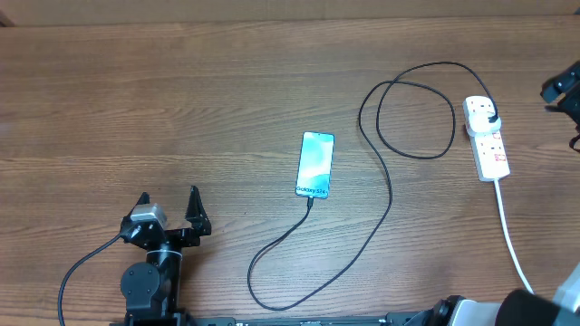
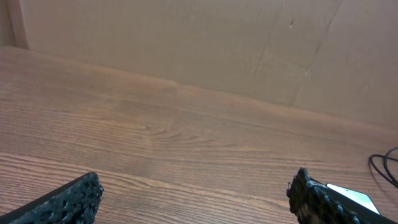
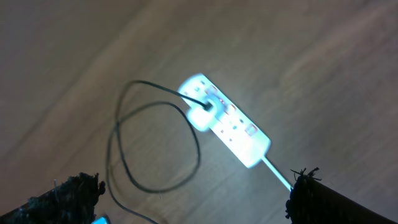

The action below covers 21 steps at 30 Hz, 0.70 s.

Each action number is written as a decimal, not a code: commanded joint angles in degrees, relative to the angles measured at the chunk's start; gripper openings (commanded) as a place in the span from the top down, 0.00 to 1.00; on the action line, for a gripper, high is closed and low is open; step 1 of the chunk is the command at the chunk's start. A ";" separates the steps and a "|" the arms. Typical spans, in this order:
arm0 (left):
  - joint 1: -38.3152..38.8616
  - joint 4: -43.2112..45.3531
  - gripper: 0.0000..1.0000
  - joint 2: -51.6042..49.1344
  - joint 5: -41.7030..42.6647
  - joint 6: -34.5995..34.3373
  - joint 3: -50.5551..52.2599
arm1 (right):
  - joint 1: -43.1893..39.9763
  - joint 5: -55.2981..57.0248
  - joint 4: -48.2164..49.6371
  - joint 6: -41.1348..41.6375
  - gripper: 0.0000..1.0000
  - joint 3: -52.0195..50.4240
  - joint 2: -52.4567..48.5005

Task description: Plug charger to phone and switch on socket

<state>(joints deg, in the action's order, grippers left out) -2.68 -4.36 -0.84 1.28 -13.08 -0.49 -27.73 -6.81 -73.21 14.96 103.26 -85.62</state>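
The phone (image 1: 315, 164) lies flat mid-table, its teal screen up. The charger (image 1: 381, 213), a thin black cable, runs from the phone's near end in a long loop to a white plug (image 1: 488, 112) seated in the far end of the white socket (image 1: 491, 149). My left gripper (image 1: 169, 196) rests open near the front left, well away from the phone. The phone's edge (image 2: 356, 198) peeks out behind the right finger (image 2: 314, 200). My right gripper (image 3: 196, 183) hangs open above the socket (image 3: 231, 124) and cable loop (image 3: 155, 146), holding nothing.
The socket's white cord (image 1: 512, 235) trails toward the front right edge. A cardboard-coloured wall (image 2: 186, 43) stands along the table's far side. Part of the right arm (image 1: 564, 86) shows at the right edge.
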 commanded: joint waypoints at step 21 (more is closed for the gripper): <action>-0.31 -0.11 0.01 0.59 -0.20 1.31 0.22 | 26.64 -1.18 50.77 0.07 0.00 -46.53 28.17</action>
<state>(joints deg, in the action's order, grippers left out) -2.68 -4.36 -0.84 1.28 -13.08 -0.49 -3.25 -8.16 -28.69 15.00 64.27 -62.46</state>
